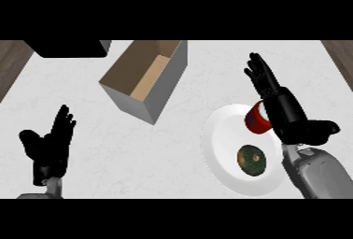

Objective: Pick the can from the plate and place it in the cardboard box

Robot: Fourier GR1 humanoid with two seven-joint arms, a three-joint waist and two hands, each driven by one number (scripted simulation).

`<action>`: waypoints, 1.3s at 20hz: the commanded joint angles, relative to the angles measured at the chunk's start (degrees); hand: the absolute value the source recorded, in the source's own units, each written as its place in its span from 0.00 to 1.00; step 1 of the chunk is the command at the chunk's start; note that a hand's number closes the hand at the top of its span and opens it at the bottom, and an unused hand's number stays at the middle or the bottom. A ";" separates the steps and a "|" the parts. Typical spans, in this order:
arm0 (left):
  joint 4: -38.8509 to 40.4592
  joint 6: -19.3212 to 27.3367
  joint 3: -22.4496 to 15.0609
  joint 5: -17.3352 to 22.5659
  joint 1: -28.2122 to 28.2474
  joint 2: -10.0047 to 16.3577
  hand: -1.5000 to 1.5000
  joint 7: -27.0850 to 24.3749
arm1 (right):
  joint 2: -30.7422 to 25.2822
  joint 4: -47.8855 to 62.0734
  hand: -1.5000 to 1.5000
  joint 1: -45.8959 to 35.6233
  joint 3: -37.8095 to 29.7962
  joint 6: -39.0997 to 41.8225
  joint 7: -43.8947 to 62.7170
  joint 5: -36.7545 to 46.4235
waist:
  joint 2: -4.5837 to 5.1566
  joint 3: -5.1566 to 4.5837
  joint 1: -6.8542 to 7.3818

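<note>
Counter: you are looking down on a pale, speckled counter (103,154), with brown wood strips (14,60) at its far left and far right edges.
Can: the red can (257,120) sits on the far right part of the plate, close to its rim.
Can vs. hand: your right hand (279,105) lies just right of the can and covers the can's right edge; you cannot tell whether they touch.
Right hand state: its fingers (260,74) are straight and spread a little, pointing to the far side, not curled round the can.
Plate: the white plate (224,149) lies at the near right of the counter.
Other item on plate: a round green-brown food piece (252,159) sits nearer than the can, apart from it.
Cardboard box: the cardboard box (148,77) stands open at far centre, well apart from the plate, to its left.
Left hand: your left hand (50,142) rests at the near left, fingers straight and up, holding nothing.
Far left: a black object (69,48) sits just left of the box.
</note>
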 commanded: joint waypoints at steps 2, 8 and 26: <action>3.07 0.64 1.29 -5.83 -4.75 4.77 0.50 -0.33 | -2.53 -1.06 0.00 4.24 -5.30 6.19 -2.92 -5.64 | 1.40 -0.73 -0.72; 3.80 -2.84 1.70 -9.58 -1.65 12.90 0.50 -3.04 | -24.30 2.73 0.00 1.66 -1.06 14.72 -5.53 14.34 | 1.13 -1.59 -0.02; 9.62 -5.56 2.08 -12.59 -6.27 12.86 0.50 -4.67 | -27.33 33.18 0.00 -1.08 -5.42 23.16 -39.45 21.80 | 1.61 -0.80 0.92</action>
